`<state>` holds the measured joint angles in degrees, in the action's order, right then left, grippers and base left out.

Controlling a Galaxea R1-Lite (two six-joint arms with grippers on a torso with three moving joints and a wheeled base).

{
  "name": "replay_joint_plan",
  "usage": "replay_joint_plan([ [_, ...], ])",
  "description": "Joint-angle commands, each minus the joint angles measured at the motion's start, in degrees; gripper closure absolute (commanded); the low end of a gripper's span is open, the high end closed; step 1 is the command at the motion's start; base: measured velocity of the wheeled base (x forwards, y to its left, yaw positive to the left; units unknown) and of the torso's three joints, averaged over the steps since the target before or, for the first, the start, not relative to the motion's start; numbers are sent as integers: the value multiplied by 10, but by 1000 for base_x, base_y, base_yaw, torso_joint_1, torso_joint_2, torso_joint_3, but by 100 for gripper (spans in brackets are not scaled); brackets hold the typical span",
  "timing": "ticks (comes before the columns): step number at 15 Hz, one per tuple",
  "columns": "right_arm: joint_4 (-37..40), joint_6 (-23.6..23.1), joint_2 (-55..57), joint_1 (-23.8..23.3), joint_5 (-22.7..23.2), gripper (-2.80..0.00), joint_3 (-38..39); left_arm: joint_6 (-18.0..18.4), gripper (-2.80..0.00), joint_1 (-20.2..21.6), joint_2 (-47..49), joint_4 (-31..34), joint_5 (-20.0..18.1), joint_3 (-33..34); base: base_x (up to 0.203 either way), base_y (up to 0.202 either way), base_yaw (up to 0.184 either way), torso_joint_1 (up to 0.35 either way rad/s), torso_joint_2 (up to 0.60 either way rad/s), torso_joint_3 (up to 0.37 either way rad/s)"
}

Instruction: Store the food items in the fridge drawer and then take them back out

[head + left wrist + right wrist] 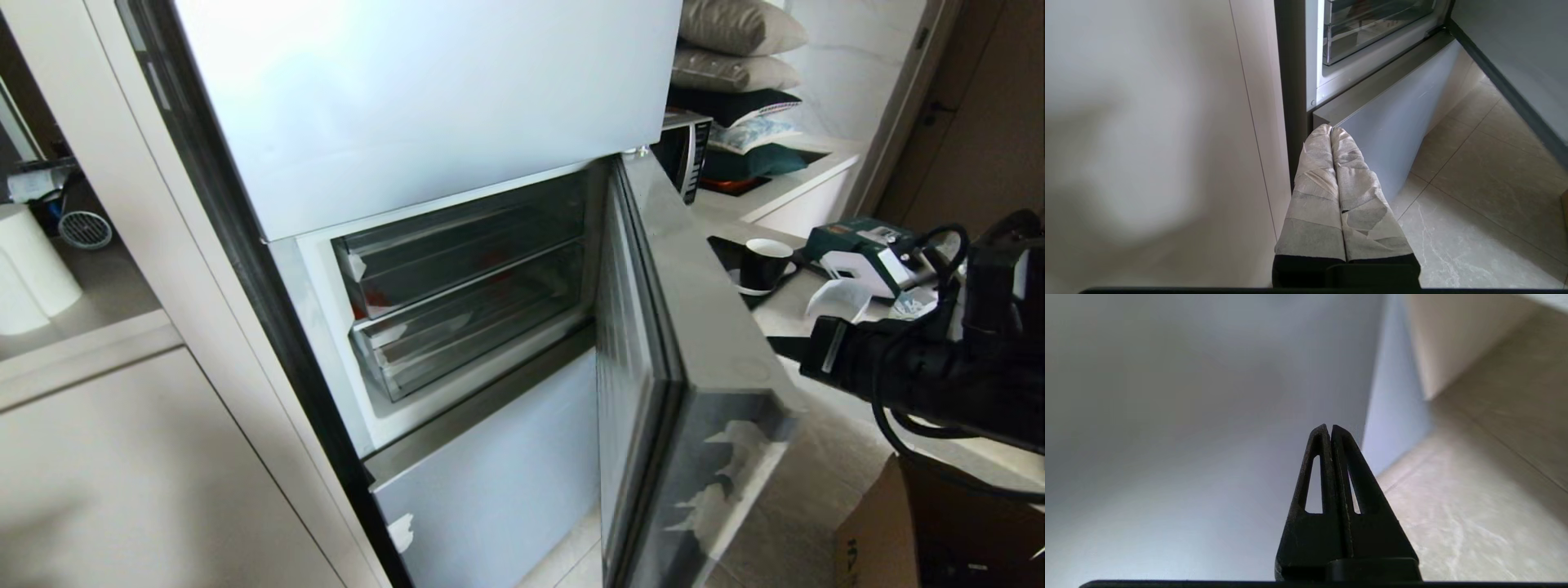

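My right tool is pinched fully shut, holding nothing, close against the outer face of the open fridge door. The fridge drawer sits pushed in on the far side of that door from the tool. Reddish blur behind the clear bins, can't tell if food. Left tool shut, empty, parked low by the fridge's bottom door.

wall: cream panels left of fridge | floor: pale marbled tiles | fridge door swung open | counter at right with microwave, stacked cushions, mug | cardboard box on floor | light: soft daylight
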<state>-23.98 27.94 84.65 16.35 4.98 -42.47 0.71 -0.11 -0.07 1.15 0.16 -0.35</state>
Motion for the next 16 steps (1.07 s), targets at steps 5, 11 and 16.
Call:
replay_joint_plan([
  [5, -79, -43, 56, 106, -2, 0, -21, 0, 0, 0, 1, 0, 0, 0, 0, 0, 0, 0, 0, 0],
  [11, -167, -47, 282, 179, -26, 0, -204, 0, 0, 0, 1, 0, 0, 0, 0, 0, 0, 0, 0, 0],
  [16, -180, -45, 441, 223, -22, 0, -430, 0, 0, 0, 1, 0, 0, 0, 0, 0, 0, 0, 0, 0],
])
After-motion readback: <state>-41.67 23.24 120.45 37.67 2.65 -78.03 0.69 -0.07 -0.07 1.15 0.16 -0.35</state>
